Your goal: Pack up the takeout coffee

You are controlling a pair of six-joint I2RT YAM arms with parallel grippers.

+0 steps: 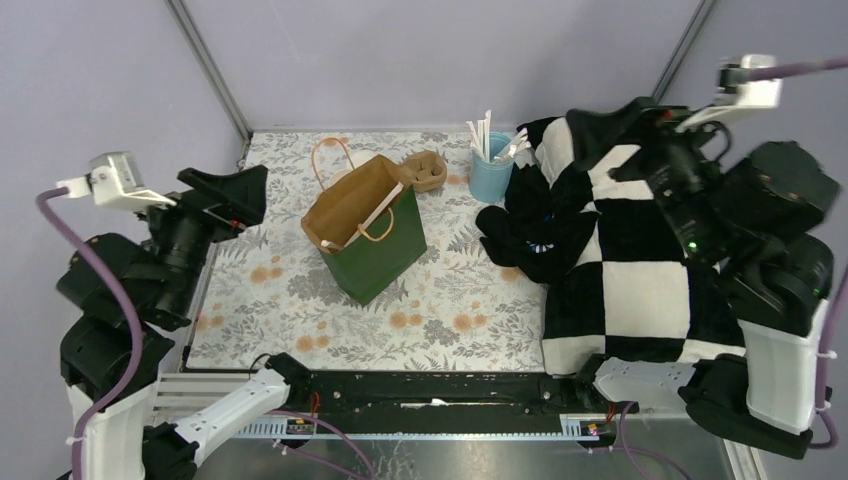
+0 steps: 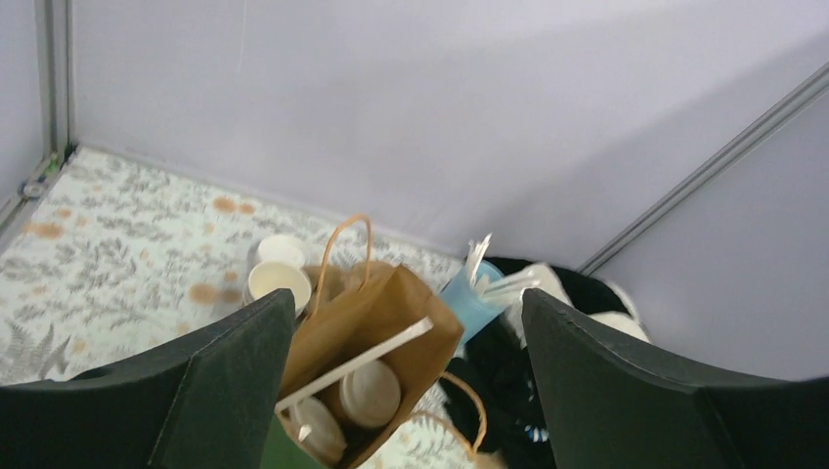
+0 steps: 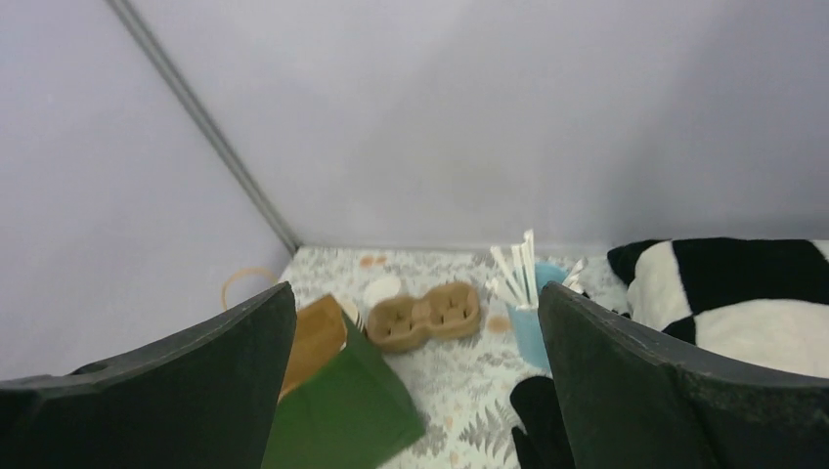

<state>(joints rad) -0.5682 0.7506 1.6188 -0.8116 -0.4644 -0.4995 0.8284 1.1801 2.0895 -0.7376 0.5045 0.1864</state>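
A green paper bag, kraft brown inside, stands open in the middle of the flowered mat. In the left wrist view two lidded cups of takeout coffee sit side by side in the bag, and a white straw lies across its mouth. Behind the bag stand an open tan cup, cream inside, and a loose white lid. My left gripper hangs open, high and to the left of the bag, holding nothing. My right gripper is open and empty, raised over the checked cloth.
A brown pulp cup carrier lies empty behind the bag. A light-blue cup of white straws stands to its right. A black-and-white checked cloth covers the right side. Grey walls close in the back and sides.
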